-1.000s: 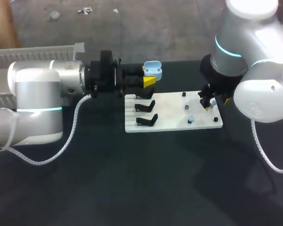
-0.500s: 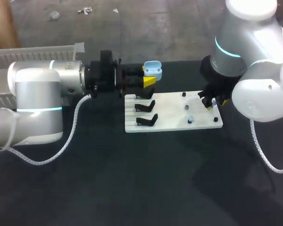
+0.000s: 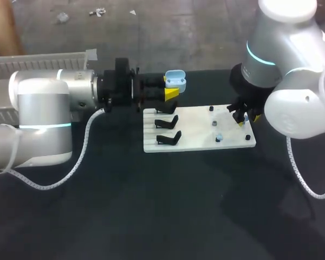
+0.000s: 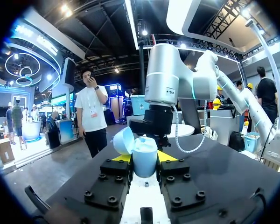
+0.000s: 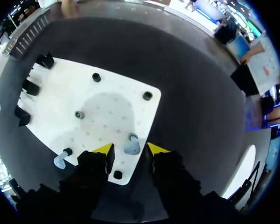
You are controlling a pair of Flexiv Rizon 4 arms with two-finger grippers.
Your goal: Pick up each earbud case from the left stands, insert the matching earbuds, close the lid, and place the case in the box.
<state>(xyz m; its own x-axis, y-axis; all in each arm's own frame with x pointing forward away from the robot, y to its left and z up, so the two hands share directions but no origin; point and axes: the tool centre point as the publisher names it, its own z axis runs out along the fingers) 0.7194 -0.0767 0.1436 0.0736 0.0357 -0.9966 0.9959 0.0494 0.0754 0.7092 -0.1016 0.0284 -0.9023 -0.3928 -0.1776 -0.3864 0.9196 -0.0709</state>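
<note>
In the upper middle of the frame, the left tool (image 3: 170,86) is still gripping the light-blue earbud case (image 3: 176,80) between both fingers. It is holding the case unmoved, lid open, just above the upper edge of the white board (image 3: 195,138) on the desk (image 3: 151,206). Toward the board's right end, the right tool (image 5: 130,149) is almost still, its fingers closing around a pale earbud (image 5: 132,144) without touching it. Judging by this, the earbud pick is already under way while the open case is waiting.
</note>
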